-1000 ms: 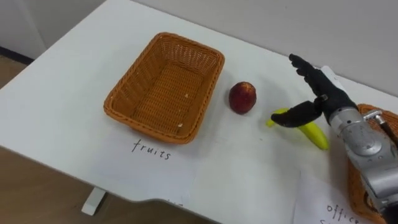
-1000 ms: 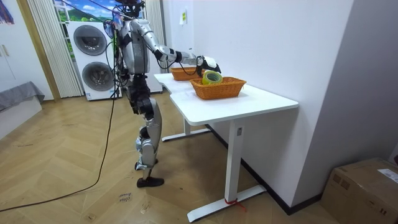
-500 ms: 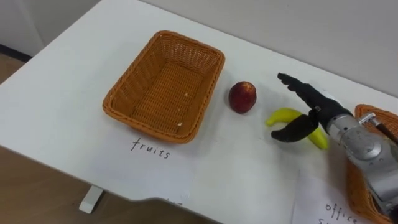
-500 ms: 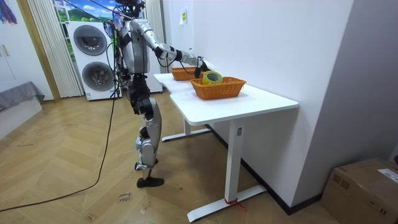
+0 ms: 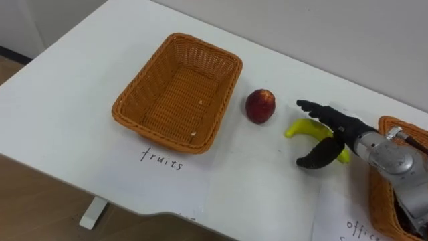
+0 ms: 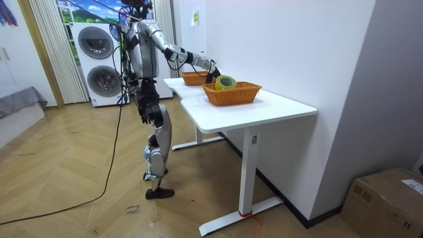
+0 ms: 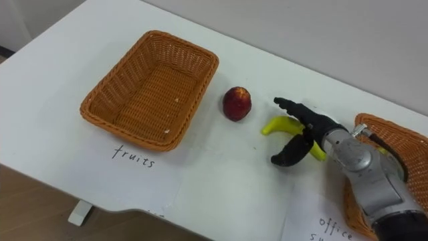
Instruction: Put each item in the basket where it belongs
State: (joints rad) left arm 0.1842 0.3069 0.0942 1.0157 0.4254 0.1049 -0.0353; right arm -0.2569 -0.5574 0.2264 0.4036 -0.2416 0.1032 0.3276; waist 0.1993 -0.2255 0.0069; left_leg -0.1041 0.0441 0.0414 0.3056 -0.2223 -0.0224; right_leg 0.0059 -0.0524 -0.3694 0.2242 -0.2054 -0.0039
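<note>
Now lower the right hand (image 5: pixel 346 136), fingers (image 5: pixel 317 110) spread wide astride the banana (image 5: pixel 301 127) (seemingly not touching), close mid-curve, lift past the apple (image 5: pixel 260 106) toward the empty wicker basket (image 5: pixel 160 137).

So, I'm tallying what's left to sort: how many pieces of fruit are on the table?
2. A red fruit sits just right of the fruits basket; a banana lies beyond it, beneath the right hand's spread fingers. The other basket's inside is partly cut off.
</note>
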